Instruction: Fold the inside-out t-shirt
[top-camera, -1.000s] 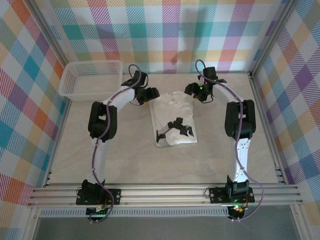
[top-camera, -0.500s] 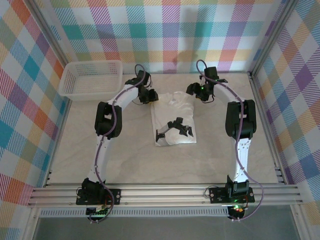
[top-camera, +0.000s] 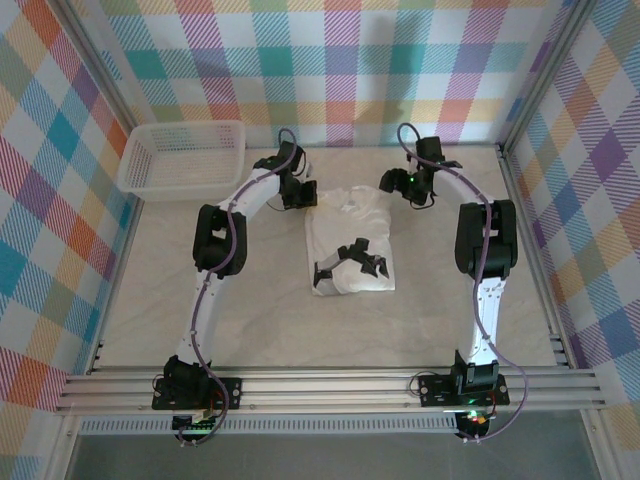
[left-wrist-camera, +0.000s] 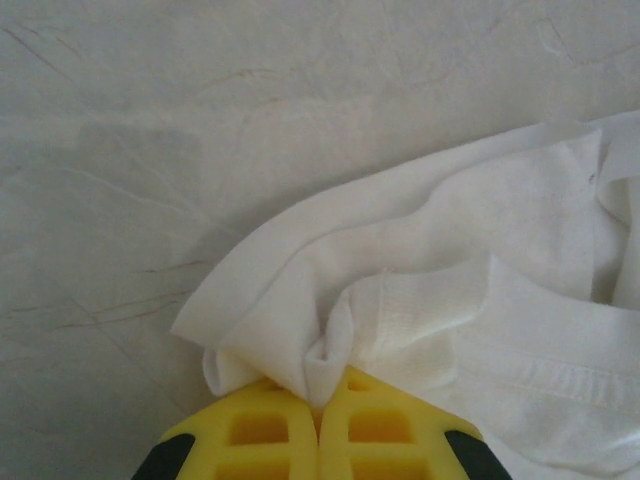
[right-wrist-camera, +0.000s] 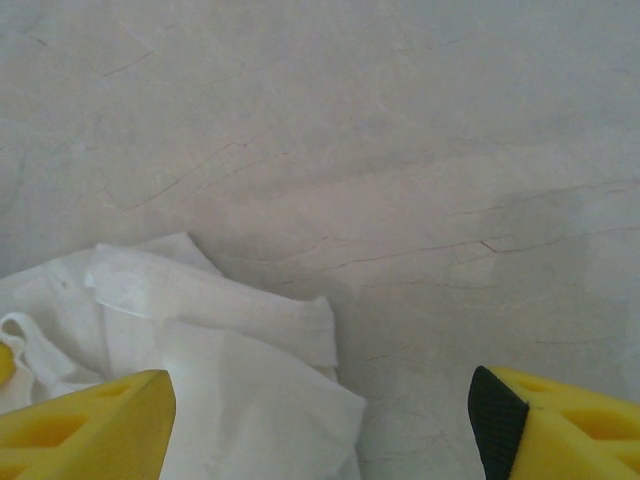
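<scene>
The inside-out t-shirt (top-camera: 350, 240) lies partly folded in the middle of the table, white, with a black print showing on its near half. My left gripper (top-camera: 301, 193) is at the shirt's far left corner. In the left wrist view its yellow fingers (left-wrist-camera: 260, 435) are shut on a pinched fold of the t-shirt (left-wrist-camera: 450, 250). My right gripper (top-camera: 399, 187) hovers at the far right corner. It stands open (right-wrist-camera: 322, 400), with the t-shirt's corner (right-wrist-camera: 230, 380) lying between its fingers, nearer the left one.
A white mesh basket (top-camera: 182, 158) stands at the far left of the table. Plaid walls and metal rails close in the table on three sides. Bare tabletop (top-camera: 220, 300) stretches around the shirt on the left, right and near sides.
My left gripper has closed onto the shirt's far left corner after shifting slightly right. The right gripper's fingers have spread wider and it has edged right.
</scene>
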